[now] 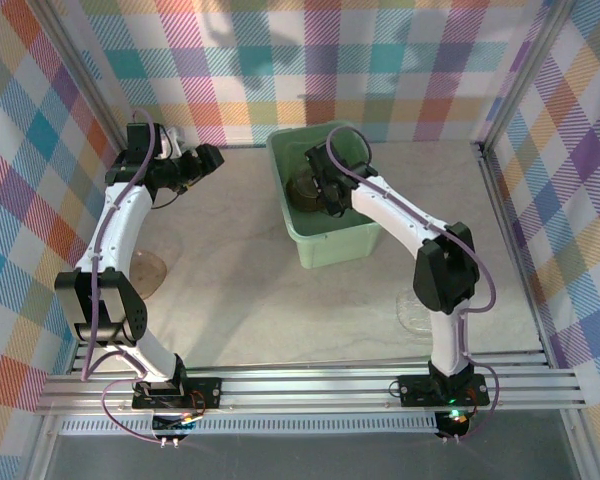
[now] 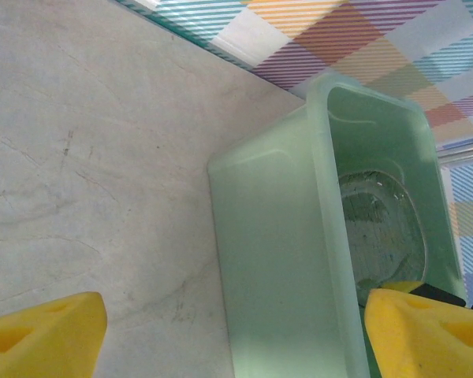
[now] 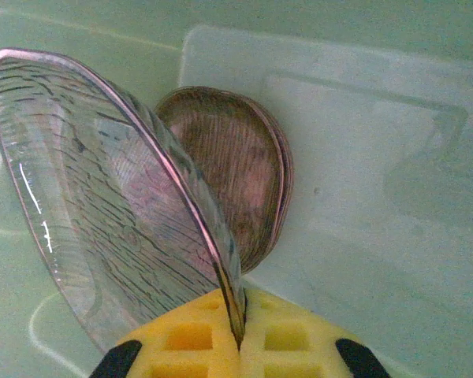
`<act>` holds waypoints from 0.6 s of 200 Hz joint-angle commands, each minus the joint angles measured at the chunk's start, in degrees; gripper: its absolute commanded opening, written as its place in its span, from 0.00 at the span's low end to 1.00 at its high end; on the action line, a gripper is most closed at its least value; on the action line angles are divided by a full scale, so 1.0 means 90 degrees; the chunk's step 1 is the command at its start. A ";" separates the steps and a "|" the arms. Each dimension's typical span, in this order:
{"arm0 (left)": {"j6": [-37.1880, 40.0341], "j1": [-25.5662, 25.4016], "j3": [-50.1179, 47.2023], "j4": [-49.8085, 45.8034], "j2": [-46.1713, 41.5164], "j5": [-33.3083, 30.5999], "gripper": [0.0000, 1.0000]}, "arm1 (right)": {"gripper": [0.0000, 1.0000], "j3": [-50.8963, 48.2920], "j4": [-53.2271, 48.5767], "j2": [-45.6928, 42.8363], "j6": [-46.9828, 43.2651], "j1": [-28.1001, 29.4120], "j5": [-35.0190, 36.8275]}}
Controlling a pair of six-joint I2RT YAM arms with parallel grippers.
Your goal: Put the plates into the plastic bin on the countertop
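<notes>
Right claw (image 3: 238,331) pinches the rim of one clear plate (image 3: 102,197), held on edge inside the one green bin (image 1: 335,245). Brown plates (image 3: 236,173) sit in the bin behind it, maybe two or three stacked; their edges blur together. Left claw (image 1: 208,160) gapes wide, holding nothing, near the far left corner of the countertop (image 1: 260,300). Two more plates lie on the countertop: one brownish plate (image 1: 145,272) by the left edge, one pale plate (image 1: 418,318) near the right edge.

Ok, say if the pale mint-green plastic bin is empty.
Not empty: brown-tinted plates sit in the bin; the right gripper holds a clear ribbed plate inside.
</notes>
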 commanded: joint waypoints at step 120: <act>0.0491 0.0166 0.0149 -0.0641 0.0199 -0.0085 0.84 | 0.00 0.1065 -0.0429 0.1242 0.0772 0.0023 0.0077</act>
